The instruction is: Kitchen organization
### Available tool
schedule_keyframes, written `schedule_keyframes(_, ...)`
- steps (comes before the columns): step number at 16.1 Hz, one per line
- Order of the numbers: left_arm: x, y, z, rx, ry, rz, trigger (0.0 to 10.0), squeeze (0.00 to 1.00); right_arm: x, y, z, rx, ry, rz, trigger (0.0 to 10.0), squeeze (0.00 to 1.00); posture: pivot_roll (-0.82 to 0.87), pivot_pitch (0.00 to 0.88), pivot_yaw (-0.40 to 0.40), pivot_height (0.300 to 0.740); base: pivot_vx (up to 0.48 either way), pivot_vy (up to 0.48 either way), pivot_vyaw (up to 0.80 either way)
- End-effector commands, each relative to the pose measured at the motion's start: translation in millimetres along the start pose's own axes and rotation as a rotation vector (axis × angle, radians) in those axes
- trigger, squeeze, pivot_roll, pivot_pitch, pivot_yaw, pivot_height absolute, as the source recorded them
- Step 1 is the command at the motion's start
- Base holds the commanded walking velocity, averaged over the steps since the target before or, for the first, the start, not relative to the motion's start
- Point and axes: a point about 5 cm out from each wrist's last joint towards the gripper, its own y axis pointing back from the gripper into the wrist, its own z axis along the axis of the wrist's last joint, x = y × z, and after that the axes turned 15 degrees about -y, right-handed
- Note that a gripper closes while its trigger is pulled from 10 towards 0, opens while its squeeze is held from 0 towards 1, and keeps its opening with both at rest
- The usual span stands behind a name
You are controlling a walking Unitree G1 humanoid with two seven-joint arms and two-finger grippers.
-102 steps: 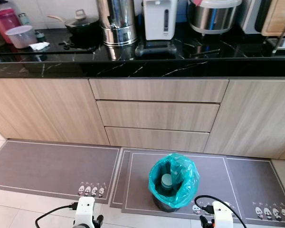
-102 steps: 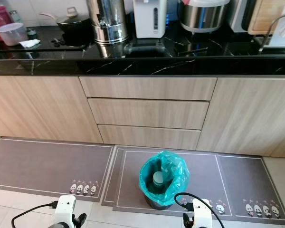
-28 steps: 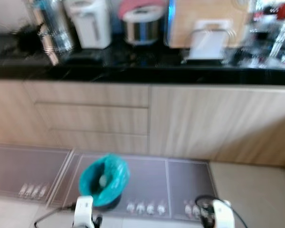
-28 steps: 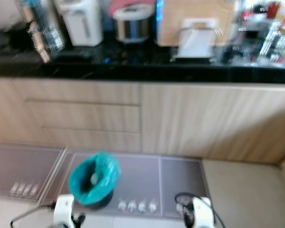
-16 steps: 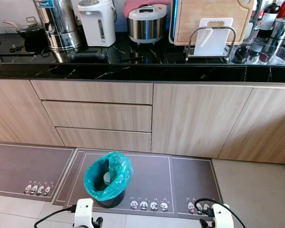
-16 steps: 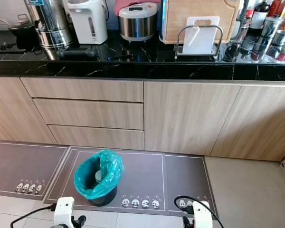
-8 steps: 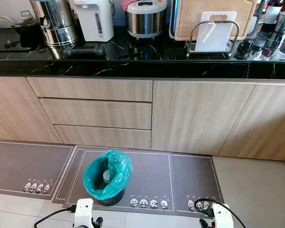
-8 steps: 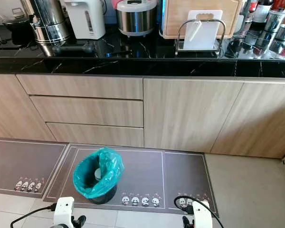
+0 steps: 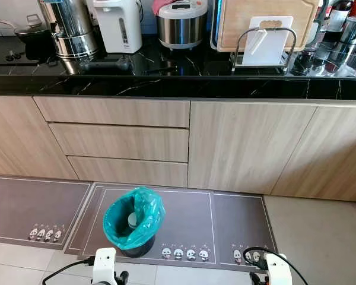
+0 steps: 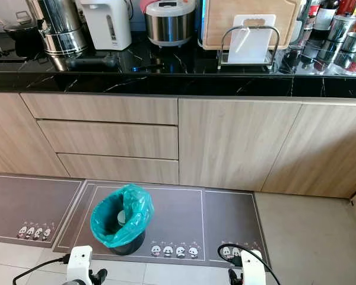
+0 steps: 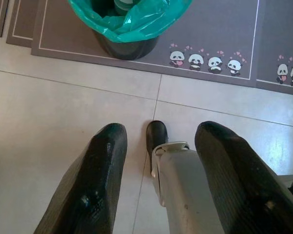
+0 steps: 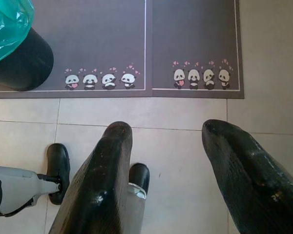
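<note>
Below, both grippers, left (image 11: 158, 165) and right (image 12: 183, 170), hang idle with fingers apart near the green-lined bin (image 9: 133, 222) on the mat (image 9: 184, 205).

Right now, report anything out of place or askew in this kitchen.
Little stands out. The bin stands on the mat before the drawers, its green liner bunched higher on one side. The two mats overlap at their edges. The counter is crowded but nothing is tipped or spilled.
</note>
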Motion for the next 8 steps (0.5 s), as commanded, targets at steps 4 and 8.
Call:
schedule_keyframes(4,1.9,-0.6,2.4,0.003,0.011,0.009,10.0,0.00,0.5,-1.0,5.1,-0.012,0.002,0.001,10.0,0.00,0.07,0.000,0.023,0.740,0.250,0.000,0.00)
schedule_keyframes(8,2.2,-0.7,2.9,0.002,0.011,0.008,10.0,0.00,0.8,-1.2,5.7,-0.012,0.001,0.001,10.0,0.00,0.07,0.000,0.024,0.740,0.265,0.000,0.00)
